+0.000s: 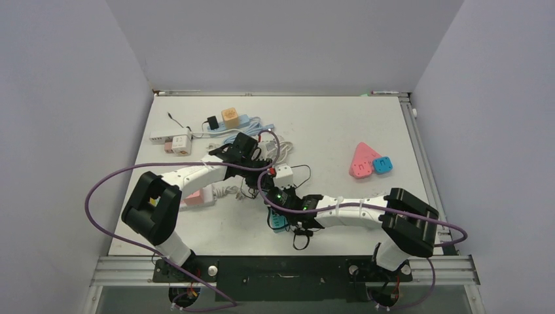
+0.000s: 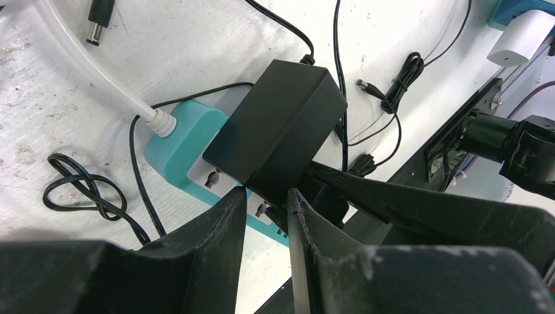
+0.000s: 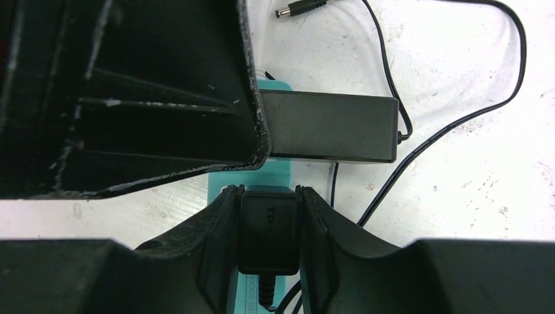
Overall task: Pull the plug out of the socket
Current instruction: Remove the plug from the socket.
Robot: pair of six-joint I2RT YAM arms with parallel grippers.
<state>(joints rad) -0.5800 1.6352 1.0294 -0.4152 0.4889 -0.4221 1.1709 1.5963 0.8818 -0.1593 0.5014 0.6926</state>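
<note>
Black plug point(image 3: 268, 232) — "TP" lettering — in right gripper point(image 3: 267, 197).

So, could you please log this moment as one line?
right hand: shut on small black plug | plug: on teal power strip | left hand: at black adapter, grip unclear

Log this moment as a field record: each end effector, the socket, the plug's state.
Right end effector: shut on the small black plug
Left end effector: fingers nearly together at a lower corner of the black adapter; grip unclear
Socket: teal power strip, lying on the table
Plug state: small black plug appears seated in the strip, not yet pulled
Adapter: also plugged into the strip
</note>
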